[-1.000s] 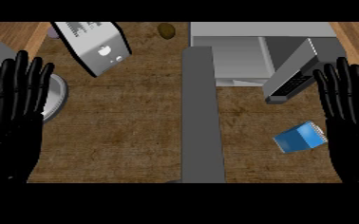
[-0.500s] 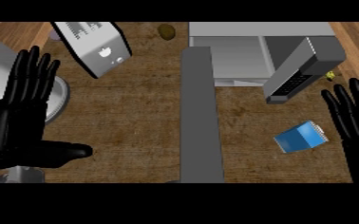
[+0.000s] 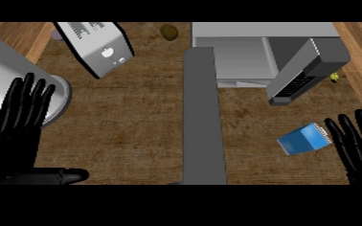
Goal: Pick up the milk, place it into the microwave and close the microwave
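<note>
1. Right robot hand (image 3: 348,146): fingers straight, nothing held, just right of the milk (image 3: 305,138).
2. Left robot hand (image 3: 25,124): spread wide, nothing held, far left of the milk.
3. One milk carton is seen standing upright on the bench (image 3: 127,124), below the one microwave (image 3: 265,52), whose door (image 3: 308,70) is open.
4. Judged light, rigid, smooth-sided; best gripped across the flat sides.
</note>
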